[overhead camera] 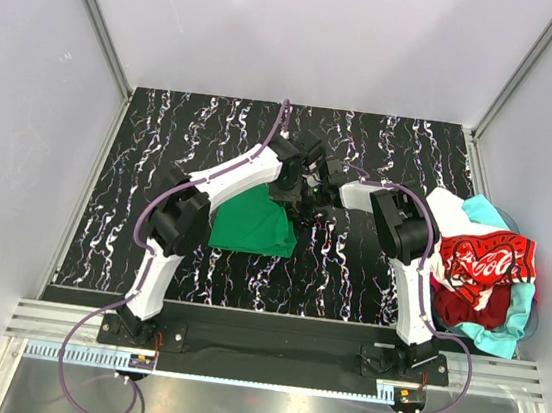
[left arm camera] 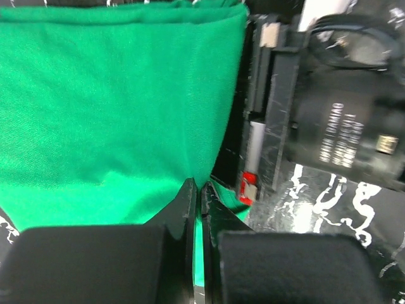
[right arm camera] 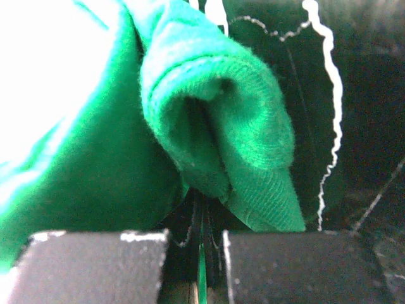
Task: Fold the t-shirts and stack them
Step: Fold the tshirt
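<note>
the left fingers [left arm camera: 180, 215] are pressed together with a thin sliver of the green shirt [left arm camera: 114, 114] pinched between them. the right fingers [right arm camera: 192, 221] are clamped the same way on a rolled hem of that cloth. both grips sit just beside each other at the shirt's 1 o'clock corner. the shirt lies partly folded near the middle of the desk [overhead camera: 164, 132], well apart from the heap [overhead camera: 481, 262] of red, turquoise and white shirts at the 3 o'clock edge.

the cloth looks light, limp and a little stretchy, so it should sag and drape from any pinch. hems and corners, taken through all layers, seem the safest hold.

the left arm comes up from 7 o'clock, elbow bent, with its forearm reaching toward 1 o'clock. the right arm comes up from 5 o'clock and folds toward 9 o'clock, so the wrists nearly meet.
</note>
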Available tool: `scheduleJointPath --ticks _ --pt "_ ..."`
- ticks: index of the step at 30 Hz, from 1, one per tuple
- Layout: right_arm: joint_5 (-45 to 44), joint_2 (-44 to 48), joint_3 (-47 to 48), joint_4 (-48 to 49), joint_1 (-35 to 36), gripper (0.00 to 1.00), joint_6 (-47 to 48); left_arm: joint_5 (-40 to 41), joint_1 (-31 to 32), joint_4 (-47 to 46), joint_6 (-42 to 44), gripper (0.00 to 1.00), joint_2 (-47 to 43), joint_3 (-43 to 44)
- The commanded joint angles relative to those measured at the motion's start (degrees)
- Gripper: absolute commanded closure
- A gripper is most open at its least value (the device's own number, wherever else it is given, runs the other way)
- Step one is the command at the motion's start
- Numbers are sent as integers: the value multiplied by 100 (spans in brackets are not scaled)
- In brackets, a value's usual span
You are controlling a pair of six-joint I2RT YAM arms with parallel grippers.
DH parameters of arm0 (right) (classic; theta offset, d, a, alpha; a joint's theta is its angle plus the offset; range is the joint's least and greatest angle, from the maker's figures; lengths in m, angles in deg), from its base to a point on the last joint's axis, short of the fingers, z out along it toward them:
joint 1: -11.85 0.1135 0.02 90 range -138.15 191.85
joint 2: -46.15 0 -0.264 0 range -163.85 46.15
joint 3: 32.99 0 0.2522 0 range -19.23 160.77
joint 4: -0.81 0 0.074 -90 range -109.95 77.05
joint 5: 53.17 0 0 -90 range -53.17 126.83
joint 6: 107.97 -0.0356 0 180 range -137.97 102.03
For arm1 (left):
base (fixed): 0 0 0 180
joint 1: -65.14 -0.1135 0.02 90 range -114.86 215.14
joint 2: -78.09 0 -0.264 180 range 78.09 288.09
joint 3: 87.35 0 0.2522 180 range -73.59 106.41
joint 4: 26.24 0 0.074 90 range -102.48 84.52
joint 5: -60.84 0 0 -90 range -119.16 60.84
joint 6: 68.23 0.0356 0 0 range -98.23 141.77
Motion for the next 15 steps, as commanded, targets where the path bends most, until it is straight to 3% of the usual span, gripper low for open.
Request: scheduleJointPath --ticks 1,13,15 --pt "-651 33 -69 -678 99 97 304 -96 -6 -182 119 100 -37 -86" --pt "-808 692 441 -1916 -305 81 778 -298 -50 -341 189 100 -116 -165" --pt "-861 736 537 -2276 -393 77 892 -412 -50 -411 198 96 -134 -165"
